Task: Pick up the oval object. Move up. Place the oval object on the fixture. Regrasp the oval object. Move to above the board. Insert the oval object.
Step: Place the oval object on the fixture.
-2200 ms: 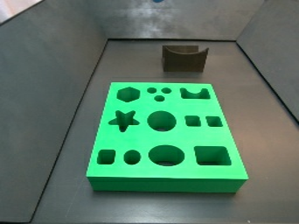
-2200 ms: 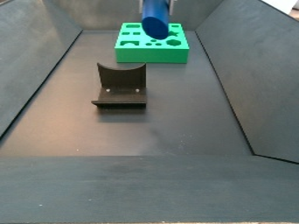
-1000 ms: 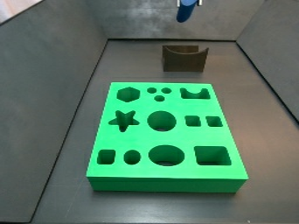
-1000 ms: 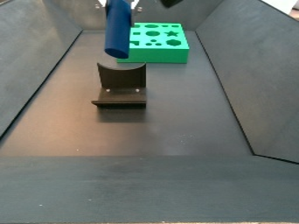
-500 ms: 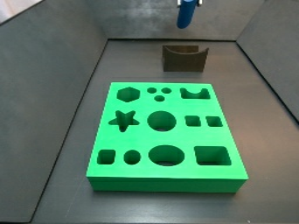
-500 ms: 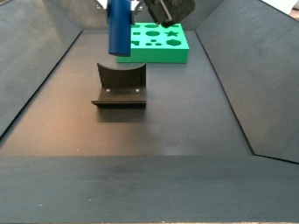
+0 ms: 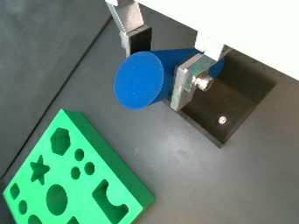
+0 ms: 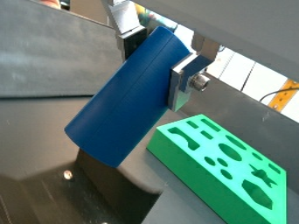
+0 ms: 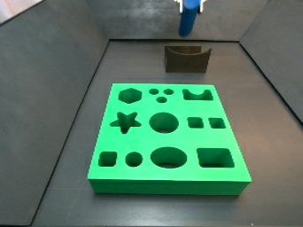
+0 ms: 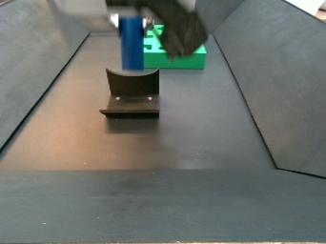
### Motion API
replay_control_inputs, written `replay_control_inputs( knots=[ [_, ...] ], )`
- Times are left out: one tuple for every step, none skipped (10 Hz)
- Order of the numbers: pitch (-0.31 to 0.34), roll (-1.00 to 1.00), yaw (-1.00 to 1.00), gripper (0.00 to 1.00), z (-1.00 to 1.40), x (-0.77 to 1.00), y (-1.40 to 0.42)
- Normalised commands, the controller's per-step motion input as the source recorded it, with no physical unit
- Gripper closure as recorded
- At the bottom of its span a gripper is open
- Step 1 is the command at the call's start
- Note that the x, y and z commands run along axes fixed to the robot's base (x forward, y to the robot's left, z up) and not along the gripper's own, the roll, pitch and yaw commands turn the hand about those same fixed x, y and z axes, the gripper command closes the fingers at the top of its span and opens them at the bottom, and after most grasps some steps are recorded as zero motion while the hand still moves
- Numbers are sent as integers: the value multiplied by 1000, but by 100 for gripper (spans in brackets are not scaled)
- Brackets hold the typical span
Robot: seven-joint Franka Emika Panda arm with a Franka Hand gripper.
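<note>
Lowering the blue oval peg onto the fixture.

End effector (image 7: 160,54) clenched on the oval object (image 7: 145,78), silver fingers (image 7: 187,80) pressed on either side of it in both wrist views. Peg held tilted above the fixture (image 10: 130,93) in a side view (image 10: 132,44), lower end close over the notch; touching or not, cannot tell. Fixture near the far edge of the floor (image 9: 71,133), with the board (image 9: 166,137) well apart toward the near edge. Best done, judging from here, by centring the peg over the notch, descending slowly, keeping it tilted, and releasing only once seated so it does not tip.
</note>
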Motion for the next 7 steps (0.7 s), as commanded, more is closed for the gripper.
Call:
replay_control_inputs(
  knots=[
    [190,-876,-132,100,-1000,148,135],
    [158,-711,-155,100,-1000,153,139],
    [107,-490,-185,100,-1000,161,141],
    [77,-319,-191,100,-1000,167,141],
    [41,-206,-188,100,-1000,181,132],
    [-1,-152,-172,100,-778,145,105],
    [-26,-102,-157,100,-628,106,107]
  ],
)
